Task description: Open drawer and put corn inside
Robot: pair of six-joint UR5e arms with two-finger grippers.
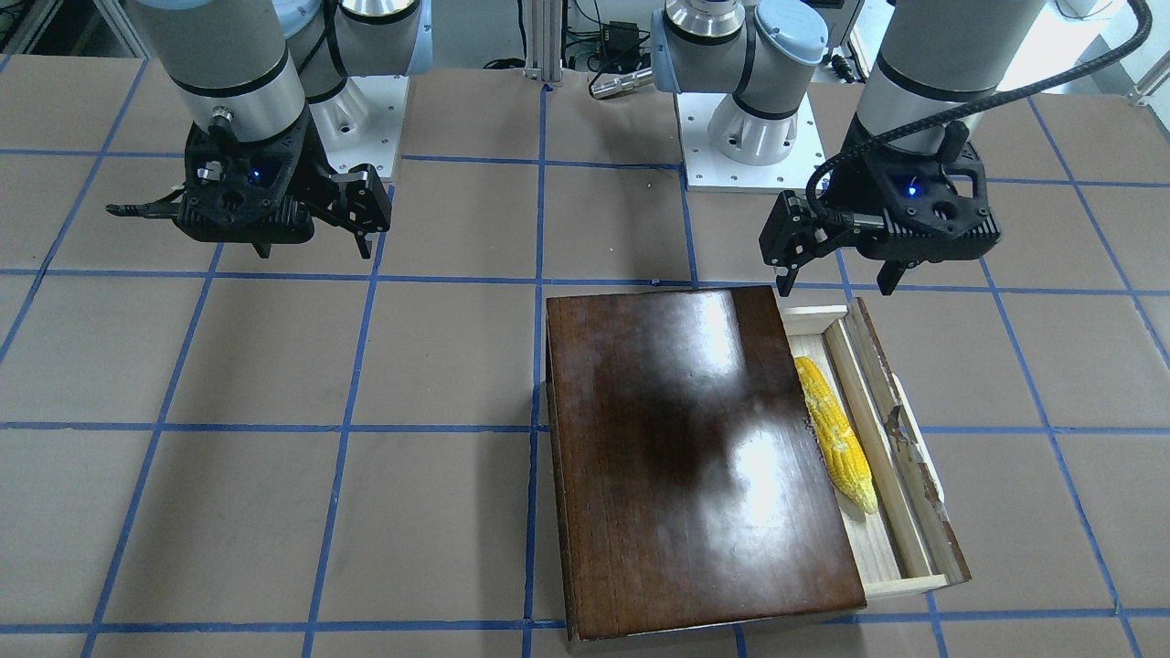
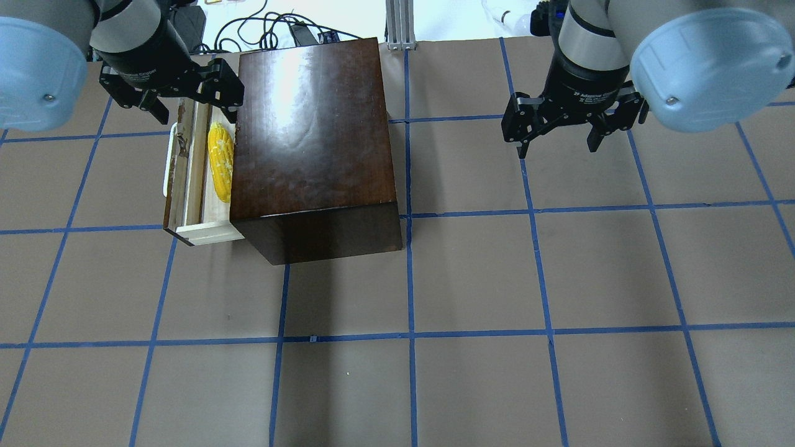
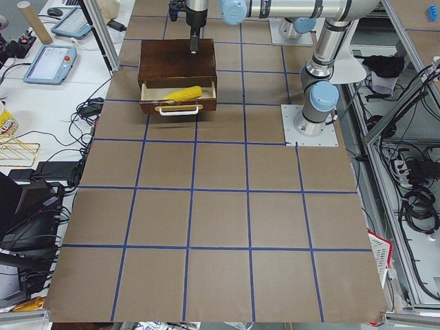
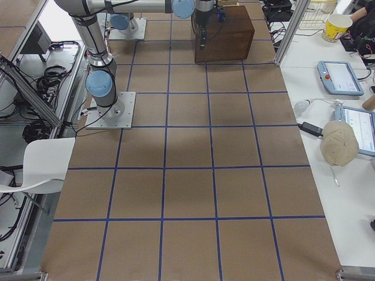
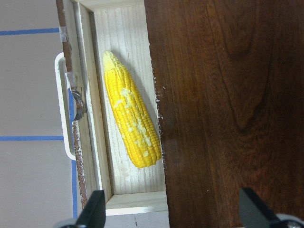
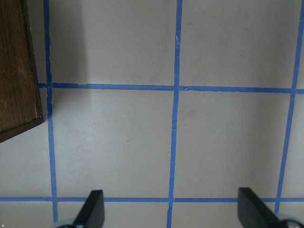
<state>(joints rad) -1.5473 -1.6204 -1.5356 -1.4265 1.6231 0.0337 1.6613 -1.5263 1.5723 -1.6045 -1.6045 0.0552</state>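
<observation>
The dark-brown wooden box (image 1: 686, 457) (image 2: 310, 124) stands on the table with its drawer (image 1: 914, 475) (image 2: 186, 167) pulled partly out. The yellow corn (image 1: 836, 434) (image 2: 220, 161) (image 5: 130, 116) lies lengthwise inside the drawer, beside the box's edge. The white bar handle (image 5: 59, 109) is on the drawer's worn front. My left gripper (image 1: 836, 283) (image 2: 192, 108) (image 5: 173, 211) is open and empty, held above the drawer's end nearest the robot. My right gripper (image 1: 315, 247) (image 2: 557, 146) (image 6: 171, 213) is open and empty above bare table, away from the box.
The table is brown with a blue tape grid (image 2: 410, 335). The arm bases (image 1: 731, 137) stand at the robot's side of the table. Cables and an aluminium post (image 2: 397, 25) are beyond the far edge. The box corner (image 6: 19, 71) shows in the right wrist view.
</observation>
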